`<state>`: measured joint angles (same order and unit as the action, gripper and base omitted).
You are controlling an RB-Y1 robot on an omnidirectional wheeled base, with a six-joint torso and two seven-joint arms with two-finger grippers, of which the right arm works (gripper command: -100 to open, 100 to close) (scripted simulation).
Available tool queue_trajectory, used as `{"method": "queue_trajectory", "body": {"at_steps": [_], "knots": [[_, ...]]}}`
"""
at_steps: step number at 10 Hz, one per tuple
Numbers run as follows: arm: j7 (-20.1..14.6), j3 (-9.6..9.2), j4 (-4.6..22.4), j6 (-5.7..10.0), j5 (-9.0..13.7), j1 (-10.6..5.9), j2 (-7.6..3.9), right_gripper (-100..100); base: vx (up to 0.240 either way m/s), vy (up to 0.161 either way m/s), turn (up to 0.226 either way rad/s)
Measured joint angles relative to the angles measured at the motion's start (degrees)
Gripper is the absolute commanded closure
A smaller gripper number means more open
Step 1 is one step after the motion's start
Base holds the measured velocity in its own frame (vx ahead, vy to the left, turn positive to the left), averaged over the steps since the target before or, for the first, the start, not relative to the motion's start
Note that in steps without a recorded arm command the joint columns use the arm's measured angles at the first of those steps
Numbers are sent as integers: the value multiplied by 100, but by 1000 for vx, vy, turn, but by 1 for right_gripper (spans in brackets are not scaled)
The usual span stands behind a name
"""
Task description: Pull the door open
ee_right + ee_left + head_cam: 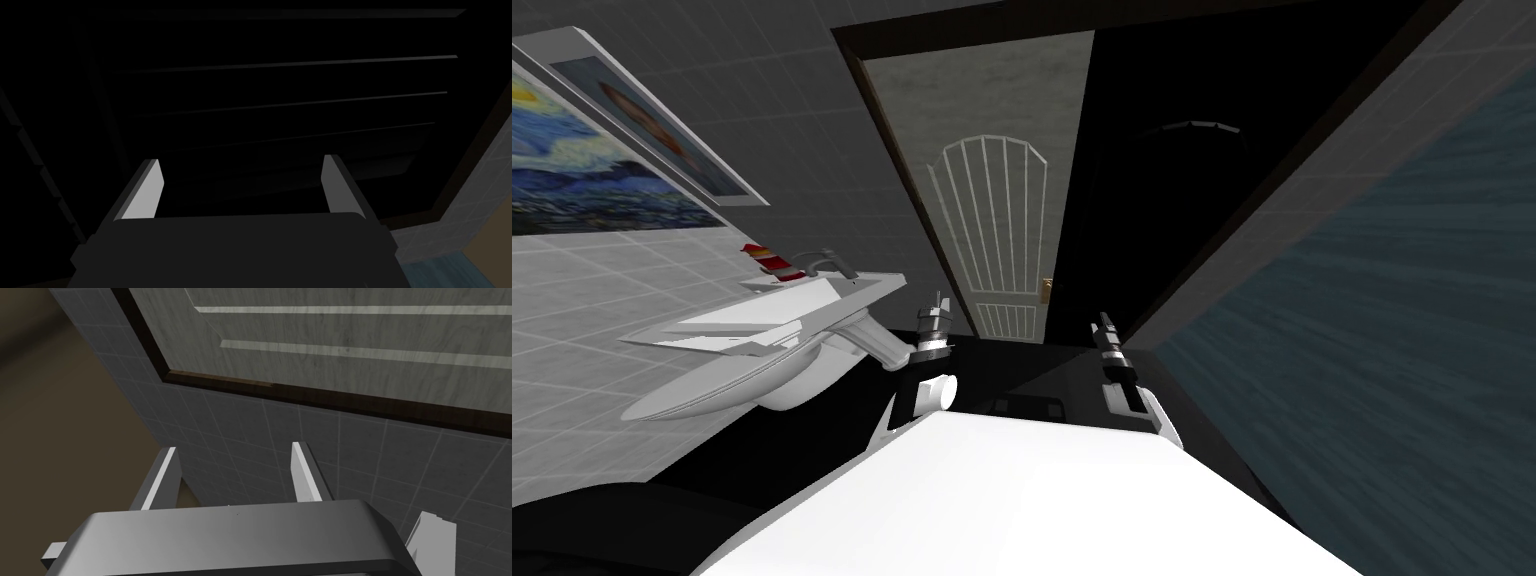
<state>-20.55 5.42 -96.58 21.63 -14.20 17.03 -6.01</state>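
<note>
Straight ahead, the grey wood-grained door [992, 200], arched ribbed panel on its face, stands in a dark brown frame [962, 35]. Low before it, left gripper [234, 448] and right gripper [242, 160] both hold blade fingers spread, empty. Small brass knob [1048, 290] sits at the door's right edge.

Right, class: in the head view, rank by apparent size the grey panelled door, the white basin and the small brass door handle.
Largest: grey panelled door.
Then white basin, nearer the camera.
Smallest: small brass door handle.
</note>
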Motion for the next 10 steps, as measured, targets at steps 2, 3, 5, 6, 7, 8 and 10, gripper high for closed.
{"method": "queue_trajectory", "body": {"at_steps": [2, 3, 5, 6, 7, 8, 10], "knots": [[-79, 19, 107, -95, -76, -38, 3, -100, 102, 27, 33], [-97, 37, 214, -90, -108, -69, 19, -100, 146, 25, 48], [-182, 83, 445, -151, -197, -164, 19, -100, 164, 41, 46], [-214, 97, 537, -185, -236, -211, 29, -100, 167, 53, 47], [-255, 105, 598, -221, -277, -215, 33, -100, 150, 26, 28], [-291, 121, 679, -253, -305, -262, 28, -100, 124, 43, 41], [-330, 162, 932, -268, -396, -366, 83, -100, 160, 54, 54]]}}
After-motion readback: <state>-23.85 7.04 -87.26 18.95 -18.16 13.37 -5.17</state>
